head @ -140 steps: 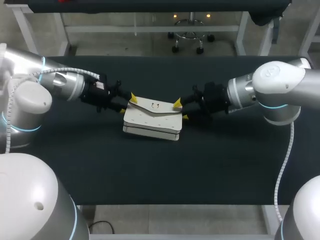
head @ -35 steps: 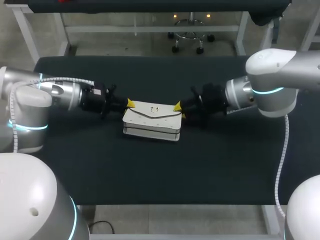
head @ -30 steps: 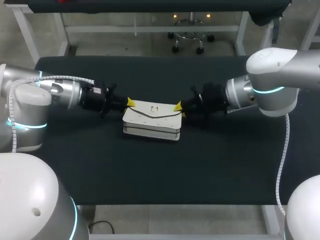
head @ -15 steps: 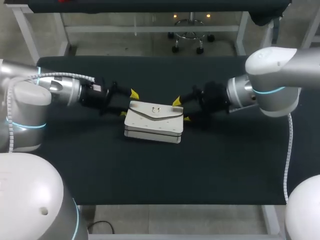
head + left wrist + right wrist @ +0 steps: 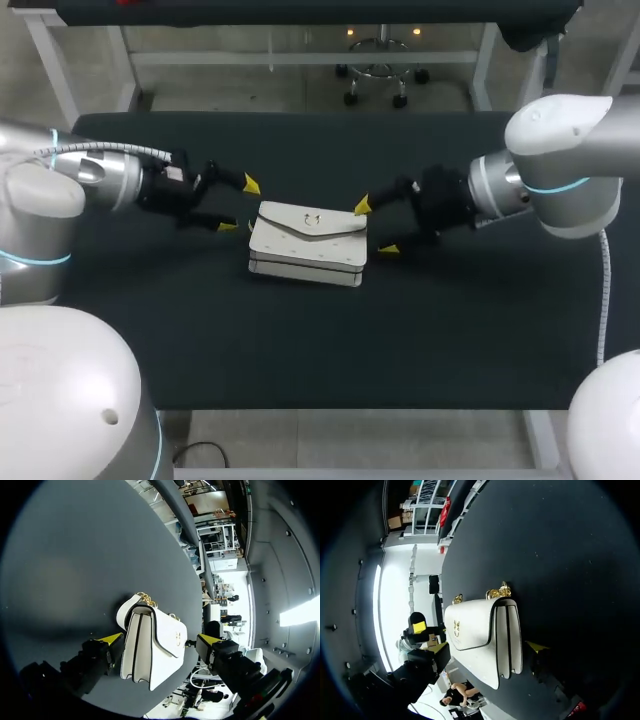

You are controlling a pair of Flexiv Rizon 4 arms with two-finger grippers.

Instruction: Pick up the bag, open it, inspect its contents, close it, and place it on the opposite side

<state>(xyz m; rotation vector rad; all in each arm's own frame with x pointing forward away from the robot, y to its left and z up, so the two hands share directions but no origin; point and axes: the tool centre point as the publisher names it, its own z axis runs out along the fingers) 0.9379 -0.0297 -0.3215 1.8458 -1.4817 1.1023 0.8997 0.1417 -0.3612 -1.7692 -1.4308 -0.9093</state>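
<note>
A white bag (image 5: pixel 308 243) with a gold clasp and a gold chain lies flat near the middle of the table, its flap shut. My left gripper (image 5: pixel 240 205) stands open just off the bag's left end, not touching it. My right gripper (image 5: pixel 375 227) is open at the bag's right end, its fingers clear of it. In the left wrist view the bag (image 5: pixel 150 655) lies ahead of my open left gripper (image 5: pixel 160 639). In the right wrist view the bag (image 5: pixel 480 630) lies ahead of my open right gripper (image 5: pixel 487 647), and my left gripper (image 5: pixel 419 627) shows beyond the bag.
The black table (image 5: pixel 450 320) stretches out wide on both sides of the bag. Its front edge runs below the bag in the head view and its back edge lies beyond both arms.
Both grippers have opened and drawn back from the bag's ends, the left to the left and the right to the right. The bag has settled flat on the table.
</note>
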